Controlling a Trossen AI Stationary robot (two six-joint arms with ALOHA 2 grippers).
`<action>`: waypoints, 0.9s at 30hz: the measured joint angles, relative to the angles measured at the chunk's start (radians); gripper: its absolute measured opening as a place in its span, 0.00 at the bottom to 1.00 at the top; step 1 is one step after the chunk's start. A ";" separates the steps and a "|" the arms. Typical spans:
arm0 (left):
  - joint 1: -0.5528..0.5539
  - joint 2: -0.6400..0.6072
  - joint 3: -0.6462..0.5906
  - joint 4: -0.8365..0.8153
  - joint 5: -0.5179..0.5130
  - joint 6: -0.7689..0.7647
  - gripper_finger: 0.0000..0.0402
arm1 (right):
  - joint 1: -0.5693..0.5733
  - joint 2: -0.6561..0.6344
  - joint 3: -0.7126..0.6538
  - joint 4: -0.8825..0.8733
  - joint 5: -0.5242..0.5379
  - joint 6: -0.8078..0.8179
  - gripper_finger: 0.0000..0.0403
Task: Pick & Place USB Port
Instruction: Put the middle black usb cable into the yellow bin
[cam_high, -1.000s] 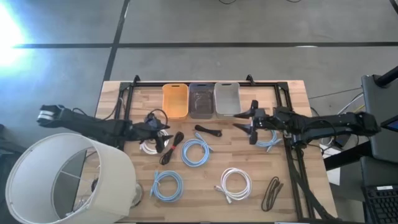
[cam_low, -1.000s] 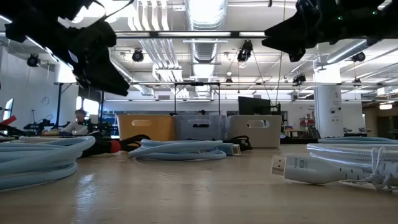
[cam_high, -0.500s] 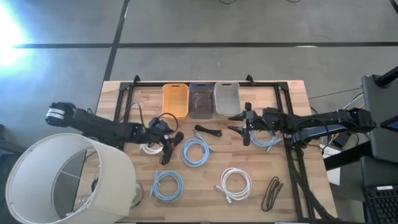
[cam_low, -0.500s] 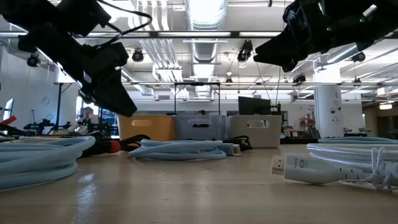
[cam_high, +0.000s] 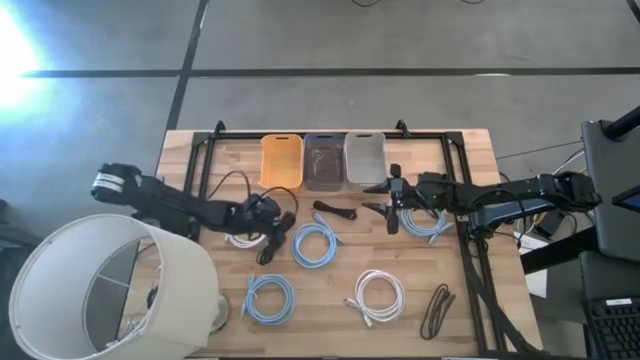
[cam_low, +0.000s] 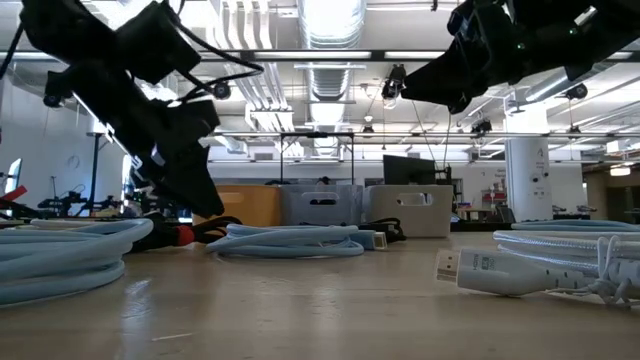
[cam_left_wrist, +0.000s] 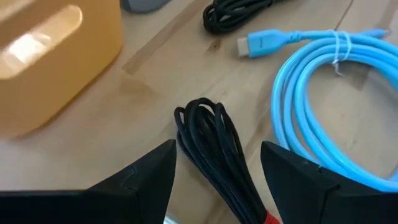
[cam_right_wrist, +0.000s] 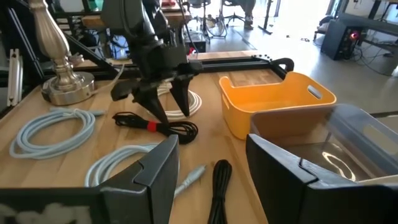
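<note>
Two dark arms reach over the wooden table (cam_high: 330, 330) in the high view; the left pincer (cam_high: 268, 222) hangs over the black coiled cable with a red tie (cam_high: 277, 236), which lies in front of the orange plastic bin (cam_high: 282, 160); the right pincer (cam_high: 392, 203) hovers near the grey translucent bin (cam_high: 324, 160) and the pale grey bin (cam_high: 365, 156), with nothing in it.

In the low view the left pincer (cam_low: 190, 190) is close above the table, its fingers spread and empty; the right pincer (cam_low: 440, 85) hangs high; I read no writing on the white plug (cam_low: 480, 272).

In the left wrist view the left pincer (cam_left_wrist: 217, 180) straddles the black cable (cam_left_wrist: 214, 143), jaws wide and apart from it, beside a sky-blue coiled cable (cam_left_wrist: 323, 118); to grasp well, I judge it should drop straight down, centre the bundle between the fingers near the red tie, then close.

In the right wrist view the right pincer (cam_right_wrist: 208, 168) is open and holds nothing; no brand or label is legible in any view.
</note>
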 joint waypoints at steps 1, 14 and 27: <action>0.000 0.010 0.001 -0.001 0.000 -0.011 0.59 | 0.000 0.000 0.000 0.000 0.000 0.000 0.46; 0.002 0.125 0.005 0.076 0.000 -0.042 0.58 | 0.000 0.000 -0.002 -0.006 0.000 -0.003 0.46; 0.002 0.121 0.005 0.099 0.004 -0.042 0.17 | 0.000 0.005 -0.003 -0.099 -0.002 0.032 0.46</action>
